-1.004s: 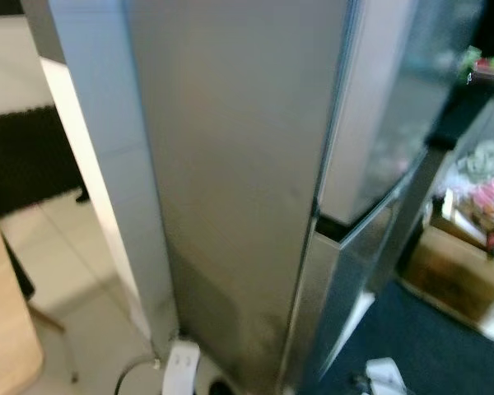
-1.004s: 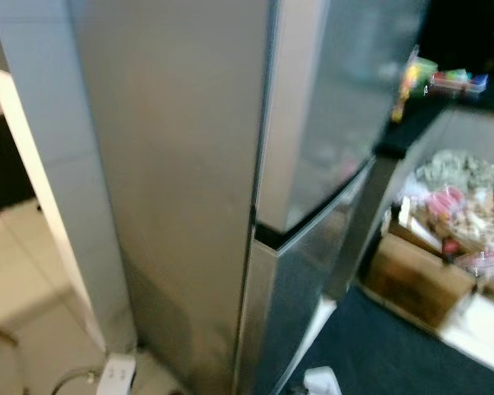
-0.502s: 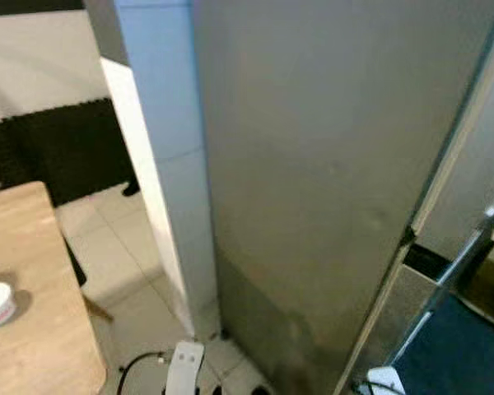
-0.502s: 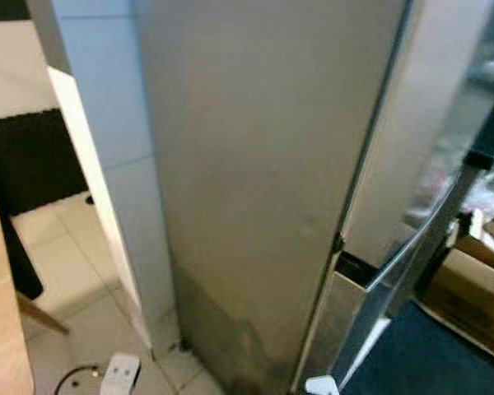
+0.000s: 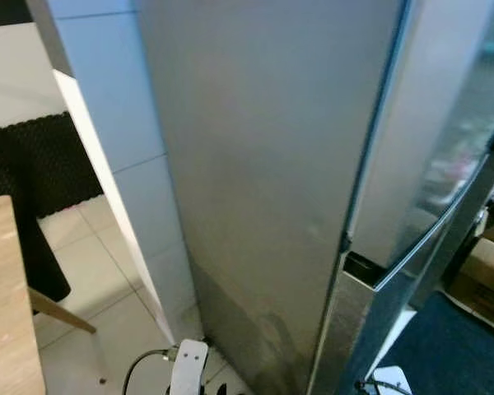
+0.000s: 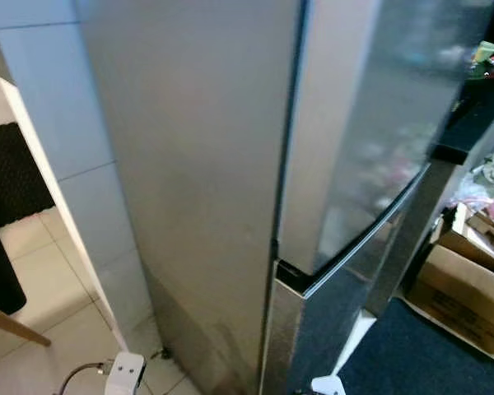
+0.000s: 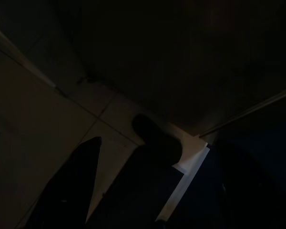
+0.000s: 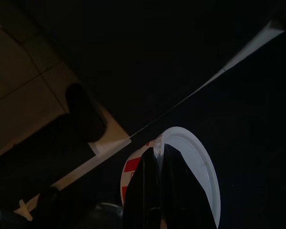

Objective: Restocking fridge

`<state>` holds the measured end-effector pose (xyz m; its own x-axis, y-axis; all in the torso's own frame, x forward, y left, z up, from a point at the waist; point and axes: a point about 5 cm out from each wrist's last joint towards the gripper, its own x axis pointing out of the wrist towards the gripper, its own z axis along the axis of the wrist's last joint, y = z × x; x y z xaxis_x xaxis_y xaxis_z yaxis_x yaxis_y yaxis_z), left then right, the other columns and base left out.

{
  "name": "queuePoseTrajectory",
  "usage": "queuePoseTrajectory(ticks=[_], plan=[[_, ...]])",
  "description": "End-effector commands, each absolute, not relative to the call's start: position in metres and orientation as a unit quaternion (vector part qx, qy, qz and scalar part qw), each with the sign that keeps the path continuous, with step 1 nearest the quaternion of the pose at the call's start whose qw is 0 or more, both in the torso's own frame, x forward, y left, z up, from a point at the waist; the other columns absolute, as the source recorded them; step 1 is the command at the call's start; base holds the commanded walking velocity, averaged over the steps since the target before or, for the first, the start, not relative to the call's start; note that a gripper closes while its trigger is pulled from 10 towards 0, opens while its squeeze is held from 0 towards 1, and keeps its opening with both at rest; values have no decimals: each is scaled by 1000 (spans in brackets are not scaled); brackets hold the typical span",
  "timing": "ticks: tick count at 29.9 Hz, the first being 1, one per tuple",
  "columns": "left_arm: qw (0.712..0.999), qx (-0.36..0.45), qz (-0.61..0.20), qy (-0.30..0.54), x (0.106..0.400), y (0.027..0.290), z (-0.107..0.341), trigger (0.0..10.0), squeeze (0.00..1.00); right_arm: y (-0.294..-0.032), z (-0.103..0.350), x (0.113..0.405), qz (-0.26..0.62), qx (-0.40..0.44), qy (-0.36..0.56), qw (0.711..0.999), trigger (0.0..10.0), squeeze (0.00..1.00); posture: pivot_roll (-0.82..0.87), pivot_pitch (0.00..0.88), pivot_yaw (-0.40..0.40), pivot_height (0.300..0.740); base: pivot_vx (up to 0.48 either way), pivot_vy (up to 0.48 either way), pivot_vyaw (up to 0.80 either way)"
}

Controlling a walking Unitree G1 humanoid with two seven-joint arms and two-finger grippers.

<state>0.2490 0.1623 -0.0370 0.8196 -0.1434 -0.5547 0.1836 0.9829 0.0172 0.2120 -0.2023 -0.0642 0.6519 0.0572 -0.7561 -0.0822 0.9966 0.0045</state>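
Fridge (image 5: 272, 181) stands close ahead, its grey side panel facing the camera and its two doors, one above the other, shut on the right face. At its foot, above the tiled floor (image 5: 90, 271), is a white part of the robot's left arm with a dark cable. Left of the fridge a white tiled wall edge (image 5: 123, 156) leaves a narrow strip of floor before one wooden table (image 5: 8, 329) corner. Right of the fridge runs dark blue carpet (image 6: 412, 354), then one cardboard box (image 6: 461, 288) near cluttered goods. Right end effector (image 8: 157, 188), in the dark wrist view, has its fingers closed on a white open cup with red markings (image 8: 190, 176). Left end effector (image 7: 114, 191) hangs over the floor, fingers spread apart.
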Motion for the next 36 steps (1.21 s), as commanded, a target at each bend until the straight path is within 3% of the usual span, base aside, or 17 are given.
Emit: queuePoseTrajectory(ticks=[1,16,32,36], plan=[[950,36,-85,298,243,164,-41,10000,0,-201,-67,207,39,-14,422,906,10000,0,-59,88,19,740,0,0,0],[946,55,-95,304,239,162,-44,10000,0,-201,-67,207,46,-9,422,905,10000,0,-50,93,8,740,0,0,0],[949,55,-95,294,238,163,-44,10000,0,-197,-68,207,50,5,423,905,10000,0,-46,94,9,740,0,0,-789],[949,49,-99,295,238,163,-43,10000,0,-196,-69,205,56,9,423,904,10000,0,-46,94,11,740,0,0,0]])
